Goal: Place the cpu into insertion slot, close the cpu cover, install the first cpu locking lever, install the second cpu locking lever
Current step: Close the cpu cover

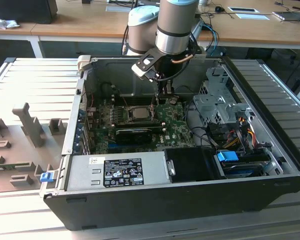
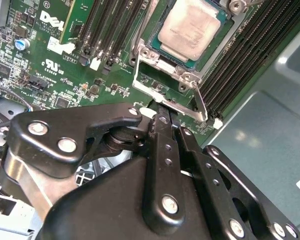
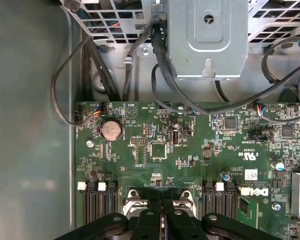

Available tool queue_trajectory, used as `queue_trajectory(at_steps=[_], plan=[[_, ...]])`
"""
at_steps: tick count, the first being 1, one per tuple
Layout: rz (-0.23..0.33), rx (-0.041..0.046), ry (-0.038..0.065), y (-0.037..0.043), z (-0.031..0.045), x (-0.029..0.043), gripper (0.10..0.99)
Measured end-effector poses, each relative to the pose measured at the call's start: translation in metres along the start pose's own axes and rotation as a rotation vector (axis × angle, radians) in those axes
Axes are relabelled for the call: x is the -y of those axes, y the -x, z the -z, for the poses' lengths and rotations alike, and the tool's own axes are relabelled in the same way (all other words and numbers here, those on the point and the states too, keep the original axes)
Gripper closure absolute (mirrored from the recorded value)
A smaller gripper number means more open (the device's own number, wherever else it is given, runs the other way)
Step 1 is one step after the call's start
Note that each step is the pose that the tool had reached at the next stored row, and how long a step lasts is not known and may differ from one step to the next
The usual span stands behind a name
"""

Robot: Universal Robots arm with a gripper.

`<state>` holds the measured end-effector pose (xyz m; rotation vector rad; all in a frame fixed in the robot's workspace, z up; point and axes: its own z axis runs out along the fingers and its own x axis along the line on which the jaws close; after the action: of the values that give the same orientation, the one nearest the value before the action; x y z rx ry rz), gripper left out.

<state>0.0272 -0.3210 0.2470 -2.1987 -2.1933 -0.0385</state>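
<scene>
The cpu (image 2: 192, 27), a dull silver square, lies flat in its socket on the green motherboard (image 2: 65, 75); in the exterior view the cpu (image 1: 138, 112) sits mid-board. The grey cpu cover (image 2: 149, 50) stands open beside it and leaves its edges uncovered. A thin wire locking lever (image 2: 200, 102) runs along the socket's side, and a flat metal bar (image 2: 182, 107) crosses just beyond my fingertips. My gripper (image 2: 162, 111) is shut with its black fingers pressed together, tips at that bar beside the socket. In the first wrist view the gripper (image 3: 162, 205) hangs over the socket's metal edge (image 3: 134, 204).
Memory slots (image 2: 115, 30) flank the socket on both sides. A drive cage (image 3: 207, 40) with black cables (image 3: 160, 75) stands past the board's end. The case wall (image 2: 270, 135) is close beside the socket. A power supply (image 1: 117, 172) fills the case's near side.
</scene>
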Motion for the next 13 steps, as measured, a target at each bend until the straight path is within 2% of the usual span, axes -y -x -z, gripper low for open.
queue_trajectory(at_steps=[13], plan=[[0.000,0.0001,0.000,0.0000,-0.0001,0.0106,0.933]])
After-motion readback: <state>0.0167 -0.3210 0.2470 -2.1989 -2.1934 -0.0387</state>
